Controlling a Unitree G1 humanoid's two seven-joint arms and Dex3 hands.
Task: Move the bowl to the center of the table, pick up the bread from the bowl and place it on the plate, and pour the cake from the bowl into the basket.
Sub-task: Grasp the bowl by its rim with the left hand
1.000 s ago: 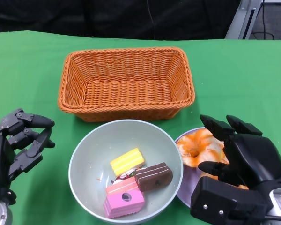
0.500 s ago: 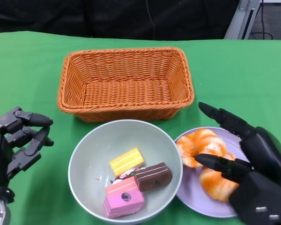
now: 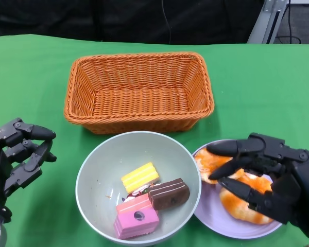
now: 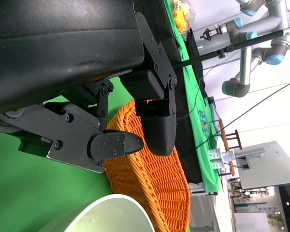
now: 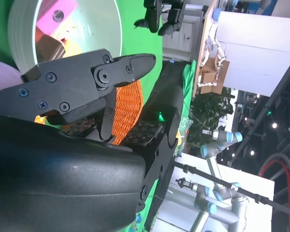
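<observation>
A pale grey-green bowl (image 3: 113, 154) sits near the table's front middle with yellow, brown and pink cake pieces (image 3: 147, 199) inside. Right of it, a lilac plate (image 3: 211, 216) carries orange bread (image 3: 237, 203). My right hand (image 3: 270, 180) hovers over the plate and bread, fingers spread toward the bowl and holding nothing. My left hand (image 3: 15, 154) is left of the bowl, fingers curled together, clear of it. The orange wicker basket (image 3: 139, 90) stands empty behind the bowl. The right wrist view shows the bowl (image 5: 19, 29) and basket (image 5: 128, 108); the left wrist view shows the basket (image 4: 154, 188) and bowl rim (image 4: 106, 215).
Green cloth (image 3: 257, 87) covers the table. Dark background and a metal stand leg (image 3: 265, 20) lie past the far edge. The wrist views show a lab with other robot arms (image 4: 251, 43) in the distance.
My right hand has let go of the bread on the plate, then turned and lowered over it, fingers now reaching toward the bowl. The left hand barely shifted.
</observation>
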